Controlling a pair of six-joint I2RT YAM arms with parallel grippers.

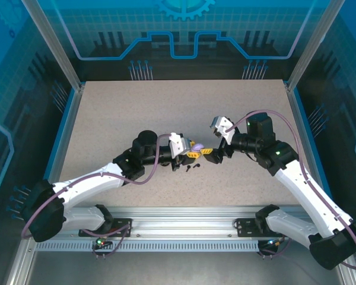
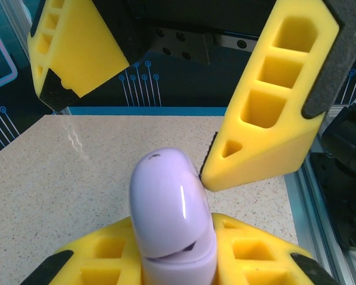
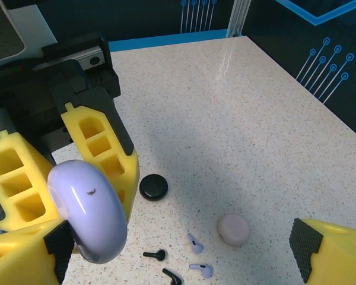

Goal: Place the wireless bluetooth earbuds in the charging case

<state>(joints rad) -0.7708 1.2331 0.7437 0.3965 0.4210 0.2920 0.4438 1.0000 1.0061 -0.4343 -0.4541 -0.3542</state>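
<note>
**Gripping a lavender case as earbuds lie loose on the table**

Clamped tight between its yellow foam fingers, the left gripper [image 2: 173, 264] holds a glossy lavender charging case [image 2: 169, 208] at the middle of the speckled table [image 1: 107, 119]. The rounded end of the case points toward the opposite arm, and a thin seam crosses it near the grip.

Facing it from just beyond, the right gripper [image 2: 136, 133] stands spread wide with nothing between its fingers, one yellow finger on either side of the case's end and one of them touching it.

The wireless bluetooth earbuds sit outside any case. Seen from the right wrist, two lavender earbuds [image 3: 194, 242] [image 3: 202, 270] rest on the table just beside a round pale pink case [image 3: 234, 228]. Two black earbuds [image 3: 155, 255] [image 3: 172, 276] lie close to them, below a round black case [image 3: 153, 187]. The black case sits on the table, well below the left gripper's fingers. All four earbuds lie on their sides, near each other without touching.
</note>
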